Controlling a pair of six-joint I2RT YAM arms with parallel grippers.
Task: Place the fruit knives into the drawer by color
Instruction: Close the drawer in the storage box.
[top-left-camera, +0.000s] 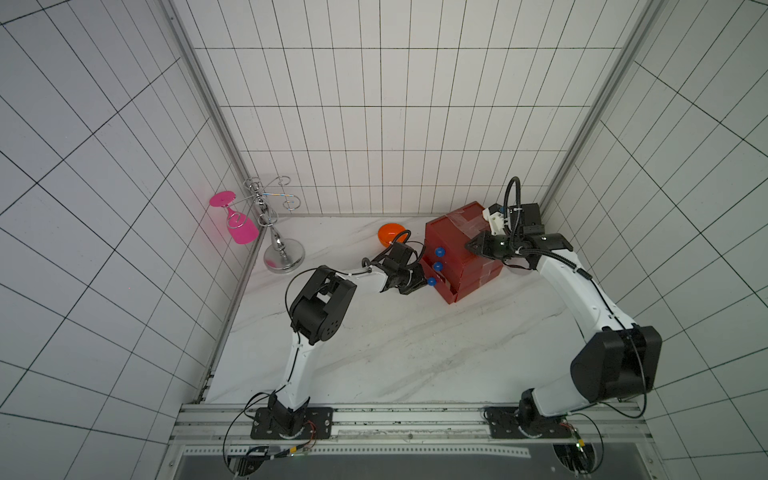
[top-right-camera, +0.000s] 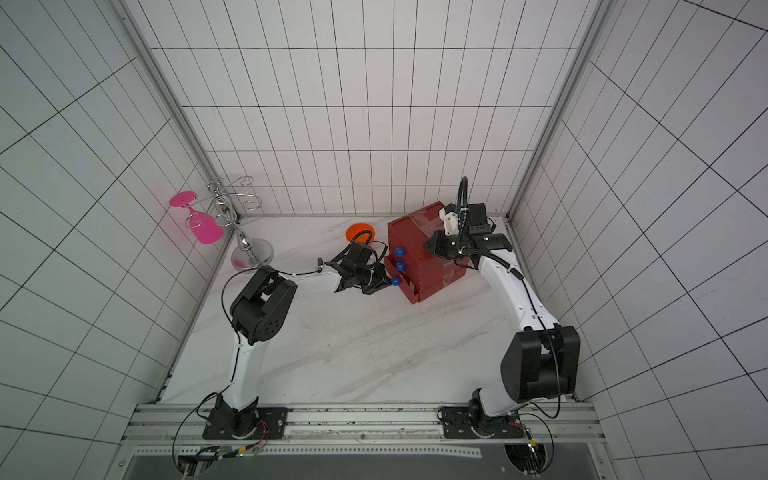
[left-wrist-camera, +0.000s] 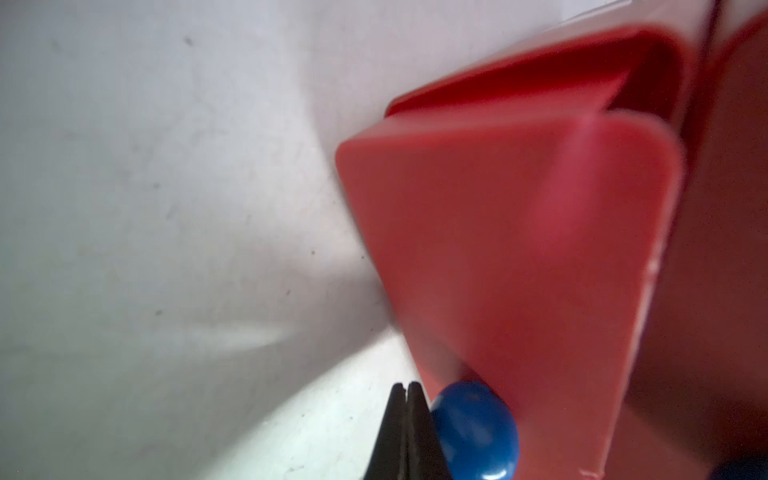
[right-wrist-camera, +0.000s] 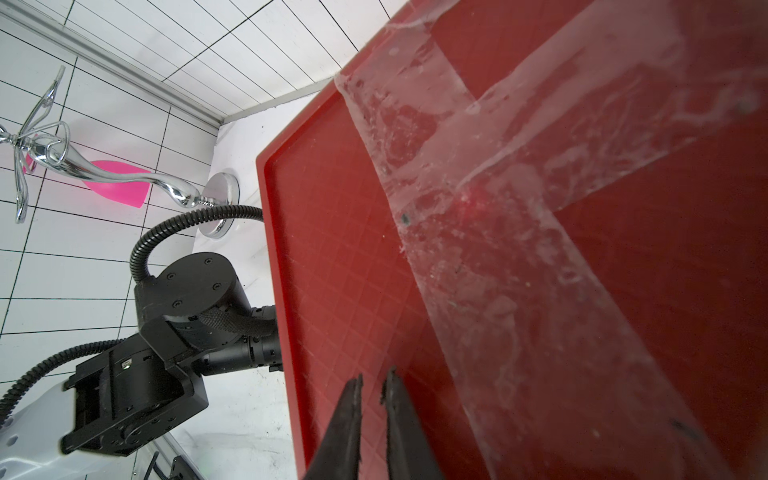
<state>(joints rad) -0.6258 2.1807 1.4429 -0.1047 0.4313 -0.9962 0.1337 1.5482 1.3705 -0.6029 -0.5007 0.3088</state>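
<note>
The drawer chest (top-left-camera: 461, 253) (top-right-camera: 424, 266) is red with three blue knobs and stands at the back right of the table, taped across its top (right-wrist-camera: 478, 208). Its lowest drawer (left-wrist-camera: 519, 249) is pulled out a little. My left gripper (top-left-camera: 420, 281) (top-right-camera: 384, 283) (left-wrist-camera: 406, 388) is shut and empty, its tips right beside the lowest blue knob (top-left-camera: 432, 281) (left-wrist-camera: 473, 428). My right gripper (top-left-camera: 467, 246) (top-right-camera: 426, 246) (right-wrist-camera: 374, 379) is over the chest's top near its front edge, jaws a narrow gap apart with nothing between them. The fruit knives are out of view.
An orange bowl (top-left-camera: 390, 233) (top-right-camera: 360, 232) sits just left of the chest, behind my left wrist. A chrome glass rack (top-left-camera: 274, 232) (right-wrist-camera: 166, 187) with a pink glass (top-left-camera: 239, 226) hanging on it stands in the back left corner. Tiled walls close three sides.
</note>
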